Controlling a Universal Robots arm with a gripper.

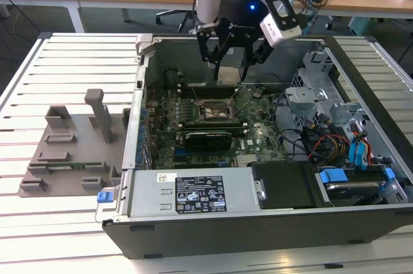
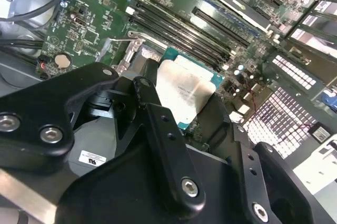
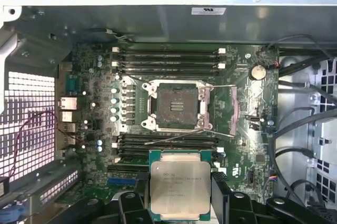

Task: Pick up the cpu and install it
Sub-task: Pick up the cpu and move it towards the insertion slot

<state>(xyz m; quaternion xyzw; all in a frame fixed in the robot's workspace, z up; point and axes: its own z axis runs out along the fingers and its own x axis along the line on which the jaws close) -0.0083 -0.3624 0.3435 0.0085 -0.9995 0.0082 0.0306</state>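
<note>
Exterior view first: the gripper [image 1: 230, 73] hangs over the open computer case [image 1: 258, 229] with the cpu [image 1: 228, 75] pinched between its black fingers. The chip is up in the air above the motherboard [image 1: 258, 129], a bit toward the back wall from the socket [image 1: 216, 111] and clear of it. A grey fixture plate [image 1: 64, 145] sits on the slatted table [image 1: 39, 222], to the exterior view's left of the case. In the second wrist view, the fingers [image 2: 152, 113] are closed in on opposite edges of the cpu [image 2: 184, 89]. Its silvery top is toward the camera with a green edge peeking out, and the memory slots [image 2: 179, 29] are on the board behind. The first wrist view shows the same grip: the cpu [image 3: 180, 184] is held flat between the fingers [image 3: 218, 195], jaws only as wide as the chip itself. The socket [image 3: 176, 105] lies beyond it with its dark contact field showing, and a row of memory slots [image 3: 168, 142] shows between chip and socket.
</note>
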